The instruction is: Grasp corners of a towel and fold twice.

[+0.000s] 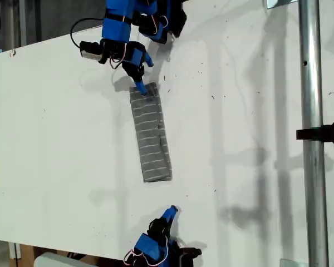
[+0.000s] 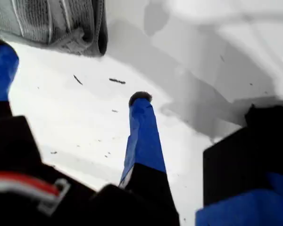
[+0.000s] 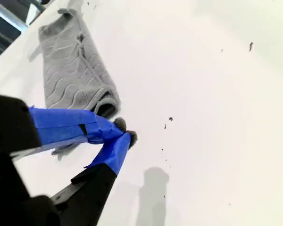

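Closest to the lens, my first gripper [image 2: 70,80] has its 2 blue fingers [image 2: 142,136] spread wide with nothing between them, and it sits a little off 1 short end of the towel [image 2: 52,23]. We see the towel [image 1: 150,136] lying folded into a long narrow strip on the white table [image 1: 239,139]. At the towel's other short end, my second gripper [image 3: 125,132] has its tips pressed together, clear of the cloth's edge. No fabric is caught between them. The corners are hidden within the folds.
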Available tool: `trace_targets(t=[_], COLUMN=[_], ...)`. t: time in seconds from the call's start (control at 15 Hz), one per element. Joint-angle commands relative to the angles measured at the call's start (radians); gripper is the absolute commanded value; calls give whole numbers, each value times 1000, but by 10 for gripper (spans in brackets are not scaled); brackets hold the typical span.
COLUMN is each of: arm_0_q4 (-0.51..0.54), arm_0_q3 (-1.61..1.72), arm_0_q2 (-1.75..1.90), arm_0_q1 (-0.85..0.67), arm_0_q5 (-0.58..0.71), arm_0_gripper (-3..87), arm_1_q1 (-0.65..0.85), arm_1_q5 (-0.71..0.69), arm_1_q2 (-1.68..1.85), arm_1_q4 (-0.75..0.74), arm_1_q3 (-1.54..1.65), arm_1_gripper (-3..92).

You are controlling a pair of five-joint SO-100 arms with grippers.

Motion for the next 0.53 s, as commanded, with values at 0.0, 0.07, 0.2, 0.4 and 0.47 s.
trace_targets(t=[0.0, 0.07, 0.2, 0.4, 0.47], arm_0_q4=[-11, -21, -9, 2, 8], arm_0_q3=[55, 72, 78, 71, 69], arm_0_q2=[49, 49, 49, 49, 49], arm_0_q1=[-18, -15, -21, -28, -28], arm_0_q5=[-11, -25, -37, -37, -38], arm_0_gripper=[-28, -28, -28, -28, -28], arm_1_q1=[48, 55, 78, 67, 55], arm_1_q5=[-40, -43, -61, -91, -81], arm_1_q2=[-195, -298, -492, -611, -614], arm_1_q4=[-167, -218, -262, -337, -370], arm_1_q3=[-32, -71, -189, -325, -341], arm_1_gripper=[475, 477, 481, 289, 56])
